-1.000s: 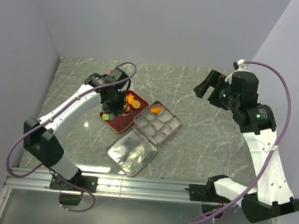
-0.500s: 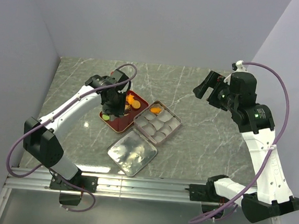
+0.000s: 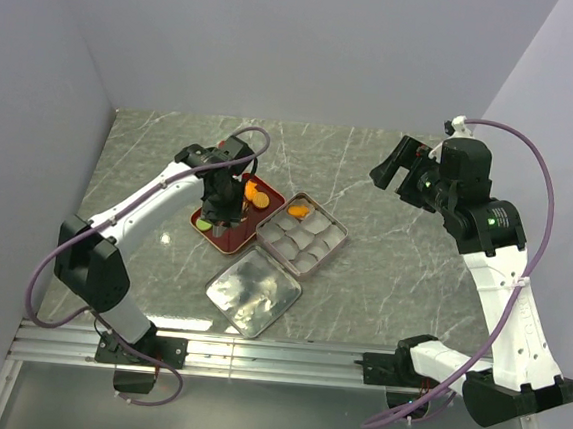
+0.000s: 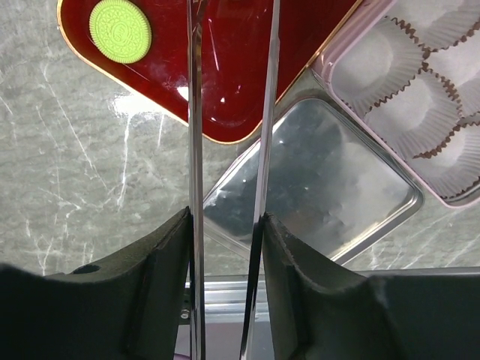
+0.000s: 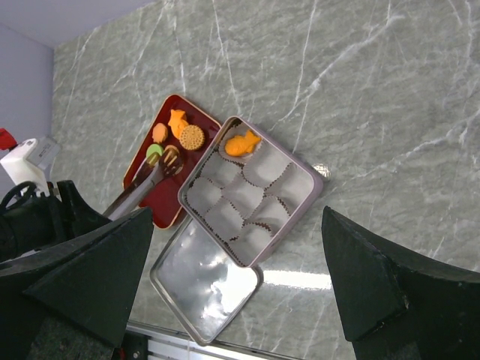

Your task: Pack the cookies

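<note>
Barely begun

Nearest, the lid (image 3: 253, 292) is lying off the box (image 3: 343, 238); one orange cookie (image 3: 298, 212) is sitting inside, the other cookies (image 5: 192, 136) are waiting on the red tray (image 3: 229, 242). The left gripper (image 4: 225, 225) is pinching tongs (image 4: 196, 112); only the right wrist view is showing their tips at a tray cookie. Farthest, the right gripper (image 3: 392, 164) is hanging wide open, empty

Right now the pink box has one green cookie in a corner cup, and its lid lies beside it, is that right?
Not quite. The cookie in the corner cup of the pink box is orange and fish-shaped, not green; the right wrist view shows it. The lid does lie beside the box.
</note>
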Robot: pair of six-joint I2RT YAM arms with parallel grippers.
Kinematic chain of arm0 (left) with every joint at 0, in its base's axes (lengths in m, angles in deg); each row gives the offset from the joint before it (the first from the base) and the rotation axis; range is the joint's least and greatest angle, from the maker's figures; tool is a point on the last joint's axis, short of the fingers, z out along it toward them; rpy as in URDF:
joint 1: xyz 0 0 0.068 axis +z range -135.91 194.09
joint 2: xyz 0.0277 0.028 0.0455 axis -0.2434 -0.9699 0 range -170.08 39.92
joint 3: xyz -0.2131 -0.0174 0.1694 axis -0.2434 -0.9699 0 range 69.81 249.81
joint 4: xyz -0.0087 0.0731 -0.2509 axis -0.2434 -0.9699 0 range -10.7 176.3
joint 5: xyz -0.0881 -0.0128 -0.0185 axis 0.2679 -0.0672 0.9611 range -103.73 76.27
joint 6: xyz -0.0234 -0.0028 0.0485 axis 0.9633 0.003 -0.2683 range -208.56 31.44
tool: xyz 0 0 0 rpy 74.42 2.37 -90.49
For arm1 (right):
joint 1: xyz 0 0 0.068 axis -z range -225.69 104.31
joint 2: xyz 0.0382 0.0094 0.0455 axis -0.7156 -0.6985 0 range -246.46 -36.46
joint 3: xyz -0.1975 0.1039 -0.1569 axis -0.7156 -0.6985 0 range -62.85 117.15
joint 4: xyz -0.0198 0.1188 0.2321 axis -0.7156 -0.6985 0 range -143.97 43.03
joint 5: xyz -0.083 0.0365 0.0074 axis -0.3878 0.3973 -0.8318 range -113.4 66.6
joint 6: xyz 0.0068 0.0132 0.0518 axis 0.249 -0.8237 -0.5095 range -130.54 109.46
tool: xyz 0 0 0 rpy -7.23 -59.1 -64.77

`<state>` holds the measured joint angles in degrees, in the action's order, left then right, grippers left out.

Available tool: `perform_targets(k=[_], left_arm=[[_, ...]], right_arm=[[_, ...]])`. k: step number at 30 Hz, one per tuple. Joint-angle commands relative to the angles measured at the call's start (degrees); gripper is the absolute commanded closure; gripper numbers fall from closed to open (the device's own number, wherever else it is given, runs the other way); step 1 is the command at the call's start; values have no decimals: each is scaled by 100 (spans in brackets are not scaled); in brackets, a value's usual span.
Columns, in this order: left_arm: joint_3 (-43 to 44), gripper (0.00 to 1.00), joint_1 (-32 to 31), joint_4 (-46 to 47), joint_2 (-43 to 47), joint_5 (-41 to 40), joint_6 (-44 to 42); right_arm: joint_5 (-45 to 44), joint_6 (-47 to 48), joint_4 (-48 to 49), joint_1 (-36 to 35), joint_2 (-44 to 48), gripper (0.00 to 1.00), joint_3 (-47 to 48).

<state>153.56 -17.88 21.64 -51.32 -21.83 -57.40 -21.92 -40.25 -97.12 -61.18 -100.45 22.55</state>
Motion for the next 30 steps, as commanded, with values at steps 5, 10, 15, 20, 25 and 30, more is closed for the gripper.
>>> perform_targets(k=[5, 10, 15, 20, 25, 30], left_arm=[[300, 56, -38, 94, -183, -104, -4], [414, 62, -38, 59, -254, -87, -22], [572, 68, -38, -55, -280, -139, -31], [976, 70, -46, -292, -324, -236, -48], [1442, 73, -47, -529, -368, -254, -57], [1917, 72, -73, -582, -385, -61, -110]], right_arm=[[-51, 1, 199, 2, 79, 0, 38], [-60, 1, 199, -25, 88, 0, 55], [-51, 10, 199, -51, 53, 0, 99], [-42, 10, 207, -86, 18, 0, 134], [-33, 10, 216, -112, 0, 0, 134], [-60, 18, 225, -113, 26, 0, 126]])
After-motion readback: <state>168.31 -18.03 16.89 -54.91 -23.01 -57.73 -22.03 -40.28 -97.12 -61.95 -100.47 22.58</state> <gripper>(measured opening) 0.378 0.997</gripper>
